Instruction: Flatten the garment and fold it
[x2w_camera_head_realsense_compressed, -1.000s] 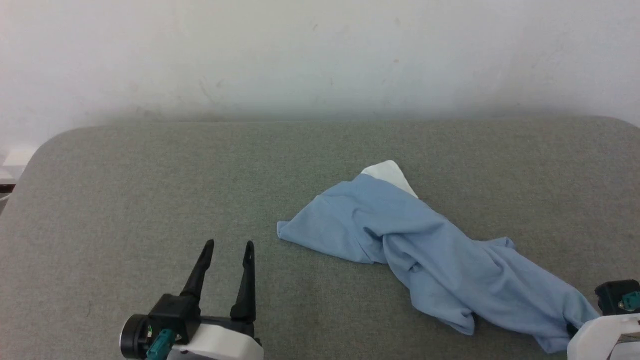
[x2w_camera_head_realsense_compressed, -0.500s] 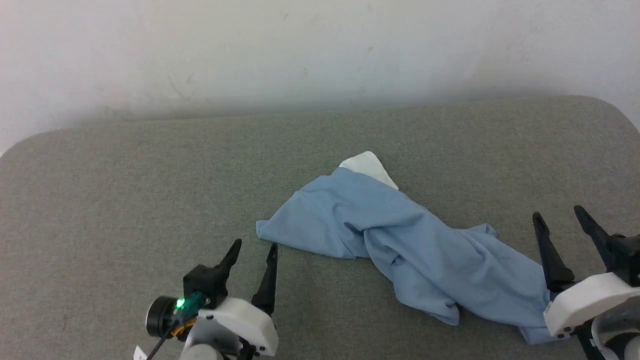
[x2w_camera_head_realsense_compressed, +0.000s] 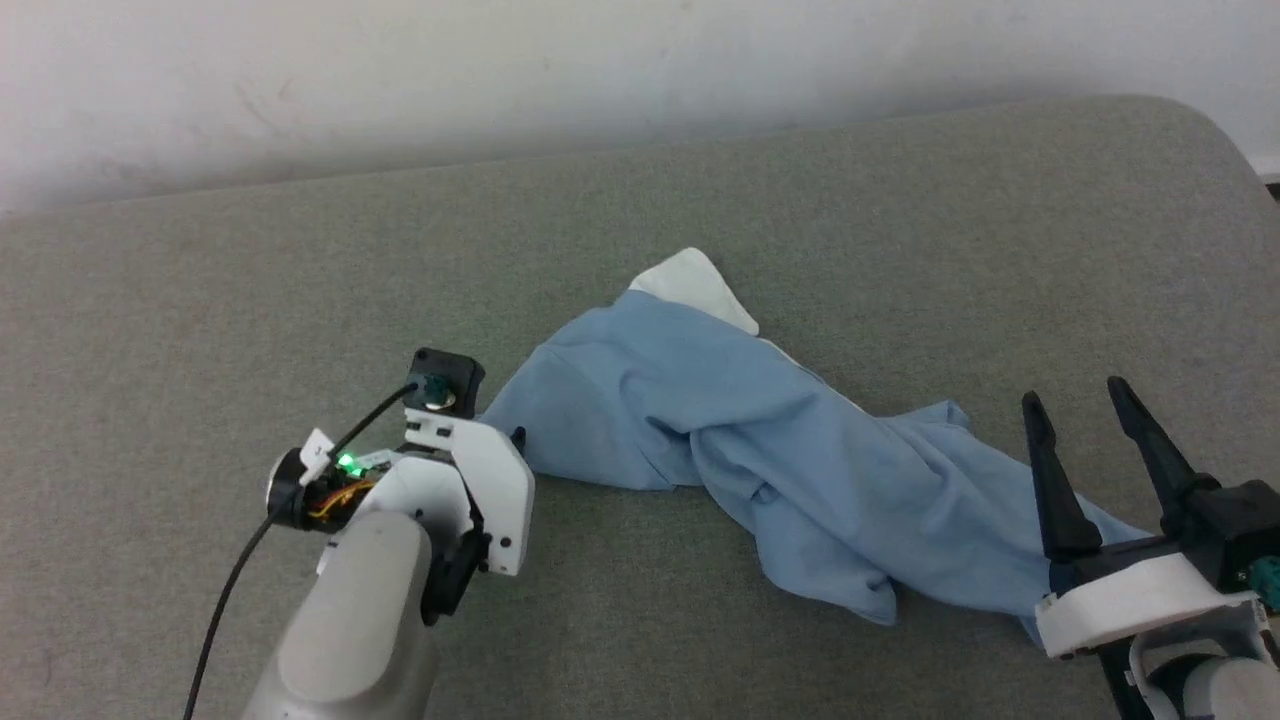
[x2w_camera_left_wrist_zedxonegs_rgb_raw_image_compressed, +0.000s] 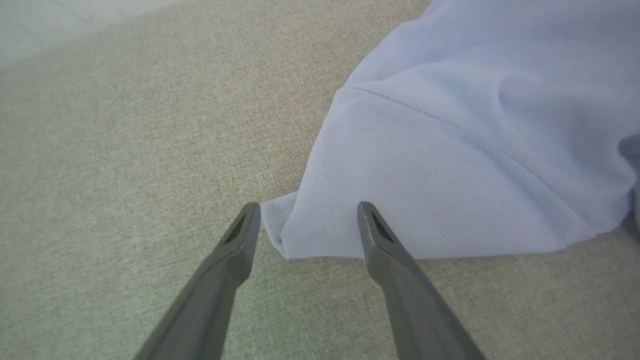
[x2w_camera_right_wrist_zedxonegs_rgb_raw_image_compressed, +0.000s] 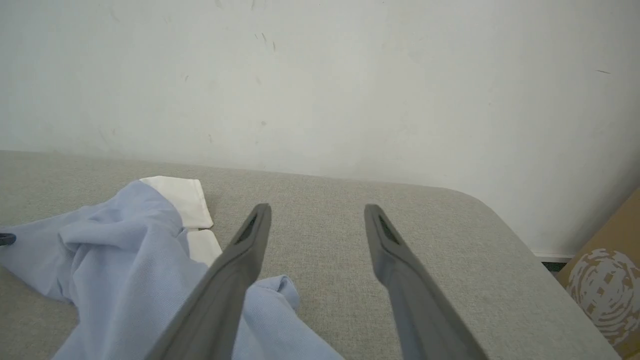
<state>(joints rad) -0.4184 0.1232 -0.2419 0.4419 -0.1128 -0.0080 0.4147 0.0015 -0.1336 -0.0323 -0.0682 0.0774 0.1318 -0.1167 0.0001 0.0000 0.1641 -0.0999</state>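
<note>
Two claws, both spread wide, nothing pinched. You've got the garment (x2w_camera_head_realsense_compressed: 800, 480) lying crumpled in a diagonal heap on the grey-green padded surface (x2w_camera_head_realsense_compressed: 200, 300). Its white collar (x2w_camera_head_realsense_compressed: 690, 285) is at the far end twd the wall (x2w_camera_head_realsense_compressed: 400, 60), and the rest trails to the near right. L gripper (x2w_camera_left_wrist_zedxonegs_rgb_raw_image_compressed: 308, 207) is at the shirt's left corner. In the left wrist view its fingers straddle that corner w/ the fabric edge between them; can't tell if they touch it. R gripper (x2w_camera_head_realsense_compressed: 1074, 393) is at the cloth's near-right end, fingers pointing away from you, bare surface between the tips. Cardboard box (x2w_camera_right_wrist_zedxonegs_rgb_raw_image_compressed: 605, 290) shows beyond the pad's right corner.
</note>
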